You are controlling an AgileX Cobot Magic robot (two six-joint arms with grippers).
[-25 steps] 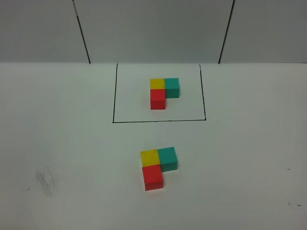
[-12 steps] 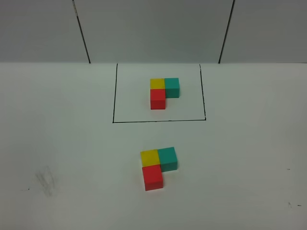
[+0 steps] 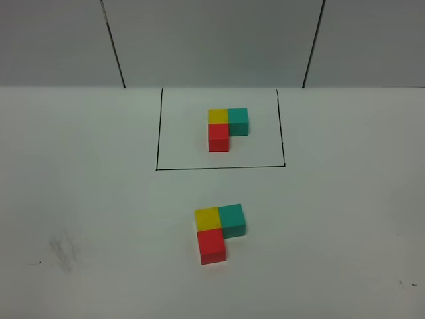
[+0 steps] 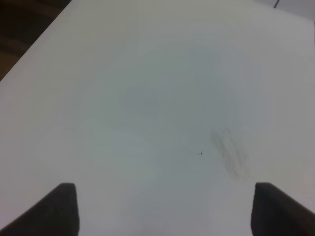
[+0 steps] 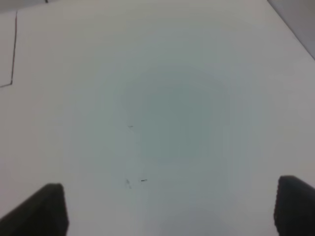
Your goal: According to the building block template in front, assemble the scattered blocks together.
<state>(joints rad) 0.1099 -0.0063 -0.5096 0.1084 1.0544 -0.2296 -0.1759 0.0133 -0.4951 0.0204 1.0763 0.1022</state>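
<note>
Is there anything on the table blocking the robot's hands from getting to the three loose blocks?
Nothing visible does. The loose blocks sit alone on bare table, already in an L like the template. Both the left gripper and right gripper are open over empty table.

high view overlooks table point(image 3: 345, 219); wrist views close, seemingly downward.
</note>
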